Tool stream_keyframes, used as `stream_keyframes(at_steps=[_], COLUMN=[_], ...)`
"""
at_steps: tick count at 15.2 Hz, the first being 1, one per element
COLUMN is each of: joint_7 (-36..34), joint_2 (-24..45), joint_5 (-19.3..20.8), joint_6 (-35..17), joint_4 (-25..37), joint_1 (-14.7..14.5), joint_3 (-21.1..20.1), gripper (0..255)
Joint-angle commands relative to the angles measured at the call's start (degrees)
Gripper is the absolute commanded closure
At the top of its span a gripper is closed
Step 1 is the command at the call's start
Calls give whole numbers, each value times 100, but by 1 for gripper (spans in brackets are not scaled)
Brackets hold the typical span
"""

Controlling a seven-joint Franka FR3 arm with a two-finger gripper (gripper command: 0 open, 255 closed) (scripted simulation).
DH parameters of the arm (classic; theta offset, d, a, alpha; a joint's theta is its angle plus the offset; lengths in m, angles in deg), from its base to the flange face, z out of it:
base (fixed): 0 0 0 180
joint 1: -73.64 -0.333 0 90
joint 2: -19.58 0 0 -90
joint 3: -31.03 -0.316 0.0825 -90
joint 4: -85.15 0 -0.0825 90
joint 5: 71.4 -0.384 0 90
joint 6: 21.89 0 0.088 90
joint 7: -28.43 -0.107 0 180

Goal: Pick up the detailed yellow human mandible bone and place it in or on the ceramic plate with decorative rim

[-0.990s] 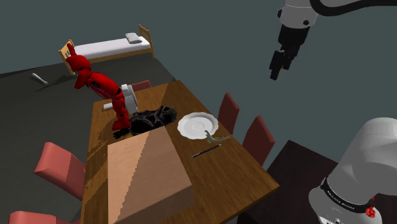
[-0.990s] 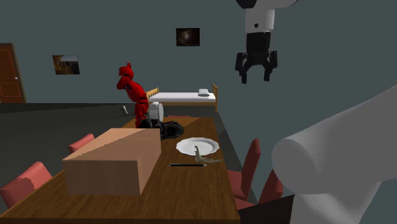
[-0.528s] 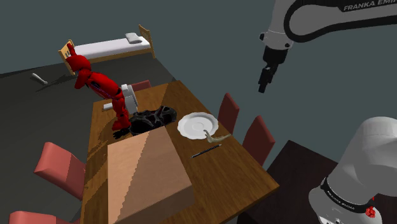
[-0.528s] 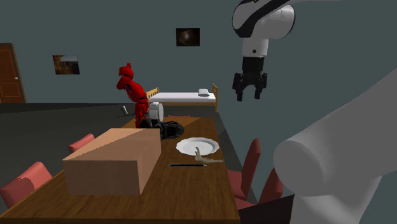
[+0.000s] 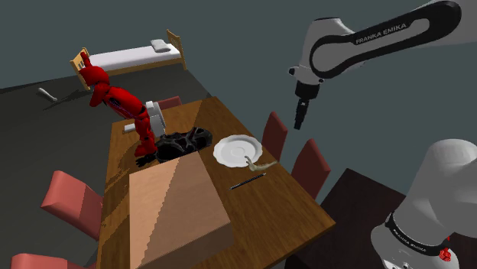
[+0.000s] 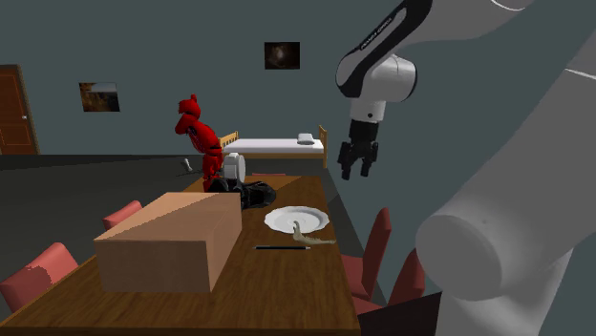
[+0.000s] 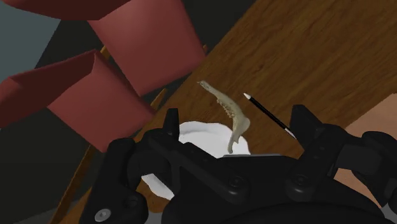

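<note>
The pale yellowish jaw bone (image 5: 258,163) lies on the wooden table (image 5: 298,210) at the near edge of the white plate (image 5: 231,150), one branch sticking up by the rim. It also shows in the second exterior view as the jaw bone (image 6: 308,235) in front of the plate (image 6: 304,219). My gripper (image 5: 300,121) hangs open and empty high above the table's edge, over the chairs, off to the shoulder view's right of the plate. In the wrist view the jaw bone (image 7: 228,111) and plate (image 7: 194,137) lie far beyond the gripper (image 7: 236,118), between its spread fingers (image 7: 170,124).
A thin black pen (image 5: 248,181) lies just in front of the bone. A large brown box (image 5: 176,206) occupies the table's near end, a black heap (image 5: 183,141) and a red figure (image 5: 122,107) the far end. Red chairs (image 5: 309,164) line the edges. A bed (image 5: 130,55) stands behind.
The arm has swung down and toward the shoulder view's left, bringing the gripper lower and nearer the table. The fingers stay apart. Nothing on the table has moved.
</note>
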Motion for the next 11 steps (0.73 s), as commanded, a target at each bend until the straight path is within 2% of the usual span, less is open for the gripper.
stream_keyframes(at_steps=[1, 6, 11], joint_7=[521, 1862, 3293], joint_2=[438, 1539, 2694], joint_5=[-228, -1033, -2046], joint_6=[-276, -821, -1090], joint_4=[83, 324, 742], joint_1=[-186, -630, -877], joint_3=[191, 508, 521], gripper=[0, 0, 0])
